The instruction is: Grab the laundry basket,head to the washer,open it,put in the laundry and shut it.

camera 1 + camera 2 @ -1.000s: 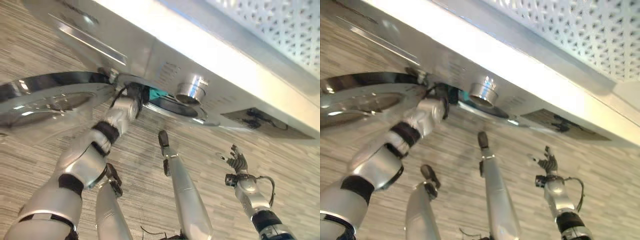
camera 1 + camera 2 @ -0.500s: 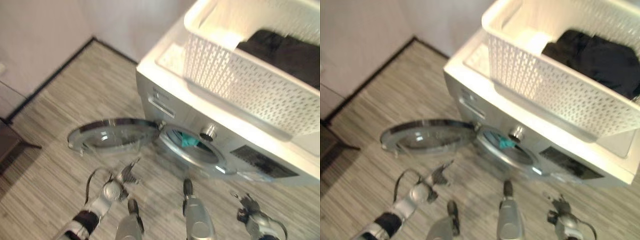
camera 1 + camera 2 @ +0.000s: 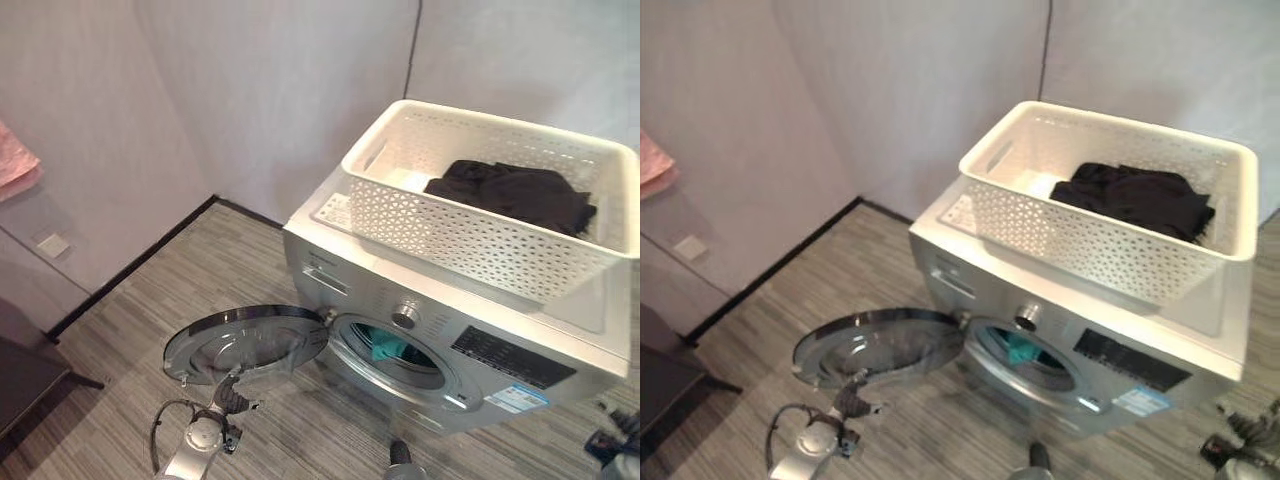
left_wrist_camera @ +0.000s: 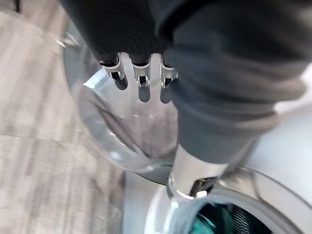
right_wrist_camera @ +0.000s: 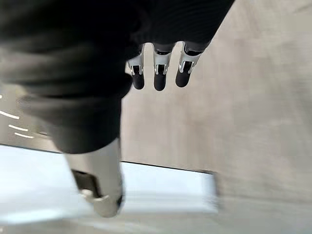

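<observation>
Up on the washer [image 3: 520, 330] sits the white laundry basket [image 3: 480, 235], and a dark garment [image 3: 515, 195] lies inside it toward the far side, with a small patch of light beside it. Below, the washer's round door [image 3: 245, 345] is swung wide open to my left, standing upright over the striped grey floor [image 3: 130, 330]. Through the open porthole [image 3: 395, 352] a teal cloth [image 3: 385, 348] shows inside the drum. A silver knob [image 3: 404, 318] sits just above the opening, with a dark control panel [image 3: 510, 358] to its right. My left hand [image 3: 232, 396] hangs low just in front of the open door, apart from it, its fingers [image 4: 141, 83] straight and loose, grasping nothing. My right hand [image 3: 1252, 432] is low at the washer's right side, its fingers [image 5: 158, 73] also extended and released. Pale walls [image 3: 280, 100] meet in a corner behind the washer
</observation>
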